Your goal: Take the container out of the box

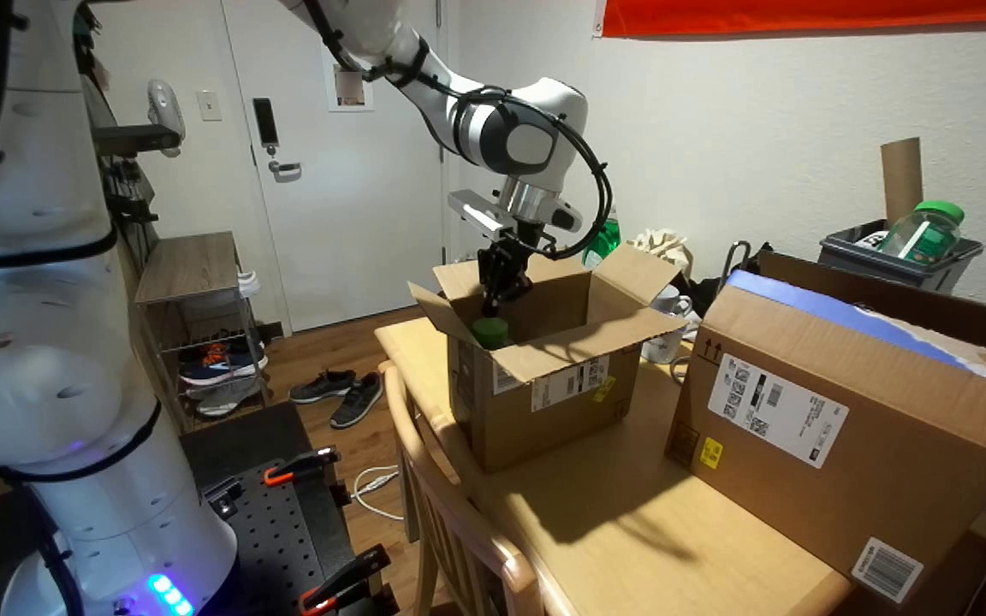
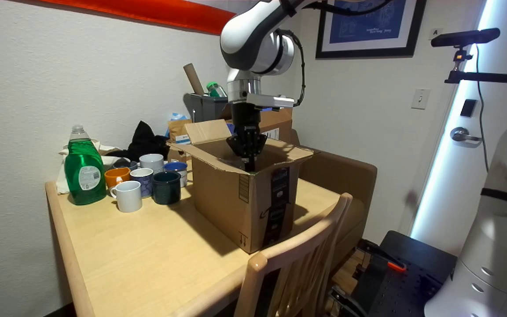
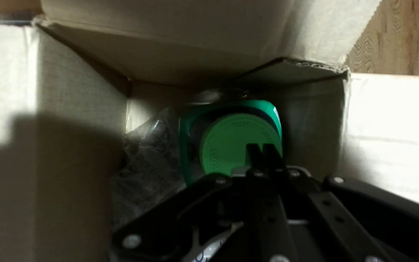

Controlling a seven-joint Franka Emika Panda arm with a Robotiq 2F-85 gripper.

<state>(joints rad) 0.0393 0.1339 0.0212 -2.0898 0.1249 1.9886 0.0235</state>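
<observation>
The box (image 1: 553, 436) stands on the table with its flaps spread; it also shows in an exterior view (image 2: 220, 207). Inside, the container shows its round green lid (image 1: 490, 332) near one corner of the opening. In the wrist view the container (image 3: 227, 142) stands upright, with a teal-green squarish body around the lid. My gripper (image 1: 493, 310) points down into the box, also in an exterior view (image 2: 249, 166). In the wrist view its fingertips (image 3: 262, 147) are nearly together over the lid's edge. Whether they pinch anything is not visible. The container's lower part is hidden.
Crumpled clear plastic (image 3: 147, 178) lies in the box beside the container. A larger carton (image 1: 767, 479) stands nearby. Several mugs (image 2: 167, 189) and a green soap bottle (image 2: 84, 171) stand on the table (image 2: 148, 255). A wooden chair (image 2: 297, 246) is against the table's edge.
</observation>
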